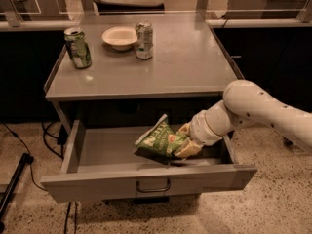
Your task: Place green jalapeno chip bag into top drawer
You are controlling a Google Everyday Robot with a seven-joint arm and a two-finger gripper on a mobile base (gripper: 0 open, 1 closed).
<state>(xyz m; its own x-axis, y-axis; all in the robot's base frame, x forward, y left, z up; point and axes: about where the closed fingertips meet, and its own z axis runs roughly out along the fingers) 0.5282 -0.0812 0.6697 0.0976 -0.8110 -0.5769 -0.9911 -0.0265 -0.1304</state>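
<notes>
The green jalapeno chip bag point(159, 141) is crinkly green with pale lettering and hangs tilted inside the open top drawer point(146, 183), just above its floor near the middle. My gripper point(186, 143) reaches in from the right on a white arm and is shut on the bag's right end. The drawer is pulled fully out, with its small curved handle point(153, 187) at the centre of the front panel. The lower edge of the bag is close to the drawer floor; I cannot tell whether it touches.
On the grey table top point(185, 67) stand a green can point(78, 48) at the left, a pale bowl point(120, 37) and a silver-green can point(144, 40) at the back. Cables and a black stand foot point(14, 179) lie on the floor at the left.
</notes>
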